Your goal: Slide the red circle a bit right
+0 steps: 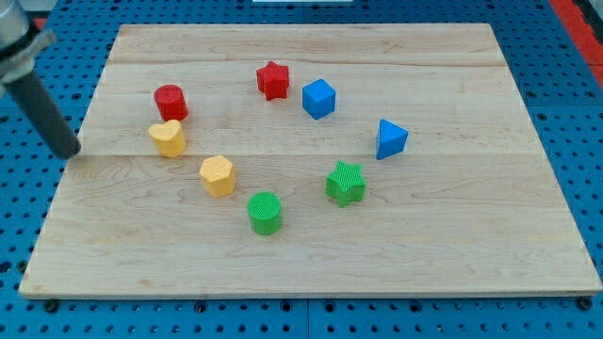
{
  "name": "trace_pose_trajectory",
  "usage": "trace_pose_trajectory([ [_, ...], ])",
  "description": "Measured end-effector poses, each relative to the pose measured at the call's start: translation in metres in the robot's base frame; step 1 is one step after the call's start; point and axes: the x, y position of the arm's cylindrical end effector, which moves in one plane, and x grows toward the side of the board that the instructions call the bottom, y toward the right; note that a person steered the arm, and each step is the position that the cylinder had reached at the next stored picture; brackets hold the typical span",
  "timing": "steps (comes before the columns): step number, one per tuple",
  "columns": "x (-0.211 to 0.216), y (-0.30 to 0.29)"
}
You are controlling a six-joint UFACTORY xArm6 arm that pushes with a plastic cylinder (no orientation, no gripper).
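Note:
The red circle (171, 101) stands on the wooden board at the view's upper left. A yellow heart block (168, 137) sits just below it, close to touching. My tip (70, 151) is at the board's left edge, well to the left of the red circle and a little lower, apart from every block. The dark rod rises from it toward the view's top left corner.
A red star (272, 80), a blue cube (318, 98), a blue triangular block (390, 138), a green star (346, 183), a green circle (265, 212) and a yellow hexagon (218, 175) form a ring. The wooden board (452, 245) lies on a blue pegboard.

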Motion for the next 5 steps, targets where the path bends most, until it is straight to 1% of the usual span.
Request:
trace_pose_trajectory([
  [1,-0.022,0.046],
  [2,-0.059,0.059],
  [3,-0.071,0.097],
  [5,-0.071,0.111],
])
